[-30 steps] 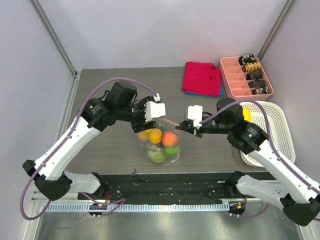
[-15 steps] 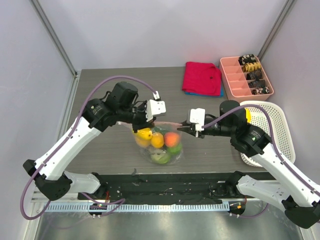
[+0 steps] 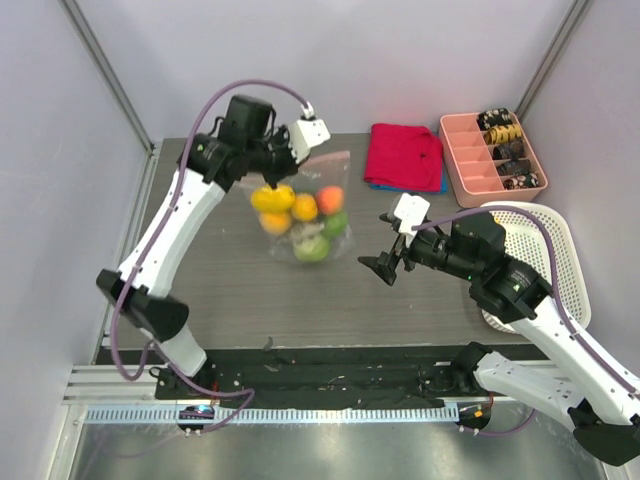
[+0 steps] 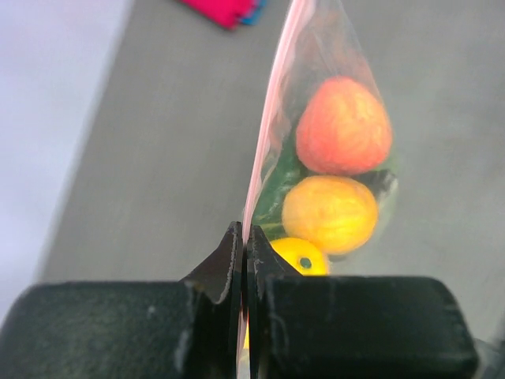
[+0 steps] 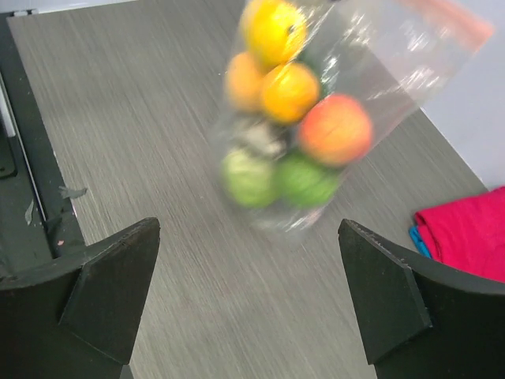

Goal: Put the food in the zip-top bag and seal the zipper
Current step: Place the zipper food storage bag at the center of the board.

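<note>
Clerk: Item one, the zip-top bag (image 3: 328, 168): location?
Checker: Hanging over the table (image 3: 200, 270), toward its left rear, apparently lifted off it; the food (image 3: 305, 207) all inside, bunched at the bottom
Clerk: And the left gripper (image 4: 243, 241)?
Checker: Closed tight on the zipper (image 4: 272, 103), near the middle of the strip; sole support
Clerk: The right gripper (image 3: 383, 268)?
Checker: Jaws spread wide, holding nothing, well apart from the bag
Clerk: Hazards, as judged?
Checker: One, the load may drag the thin strip out of the pinch and drop the bag. Two, whether the zipper is pressed shut along its whole length cannot be told; an unsealed stretch could peel under the weight and spill fruit. Three, the bag shows blurred in the right wrist view, likely swinging, which worsens both
</note>
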You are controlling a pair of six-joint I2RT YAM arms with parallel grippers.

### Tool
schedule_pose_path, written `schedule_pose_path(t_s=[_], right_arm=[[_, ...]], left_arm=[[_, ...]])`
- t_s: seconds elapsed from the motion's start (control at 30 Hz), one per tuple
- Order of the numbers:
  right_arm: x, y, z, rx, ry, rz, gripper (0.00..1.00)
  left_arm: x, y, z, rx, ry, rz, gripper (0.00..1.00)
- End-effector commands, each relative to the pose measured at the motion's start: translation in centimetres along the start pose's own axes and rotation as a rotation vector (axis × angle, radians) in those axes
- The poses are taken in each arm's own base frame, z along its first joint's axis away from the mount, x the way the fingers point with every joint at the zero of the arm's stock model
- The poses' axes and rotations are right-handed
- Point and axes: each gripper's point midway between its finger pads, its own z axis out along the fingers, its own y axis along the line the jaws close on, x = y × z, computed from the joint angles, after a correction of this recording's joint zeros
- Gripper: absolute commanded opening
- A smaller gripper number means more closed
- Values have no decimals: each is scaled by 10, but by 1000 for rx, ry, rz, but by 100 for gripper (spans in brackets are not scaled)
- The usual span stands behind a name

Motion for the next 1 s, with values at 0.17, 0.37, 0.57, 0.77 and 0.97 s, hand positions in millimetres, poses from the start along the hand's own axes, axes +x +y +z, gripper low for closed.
schedule_pose_path(t_s=[0.17,0.37,0.57,0.77,0.97], right_arm=[[-15,-19,-9,138,-54,117,100],[1,-24,-10,180,-8,108,100],[24,-24,-10,187,78,91,100],[40,-25,-8,198,127,121,100],[47,-34,-13,247,152,143,100]], left_arm=[[-30,47,-5,-111,-47,189,0],[65,-44,55,103,103,41,0],[105,-118,79,249,203,-103,0],[92,-162,79,392,176,-262,4],[102,-189,53,482,188,-213,34]])
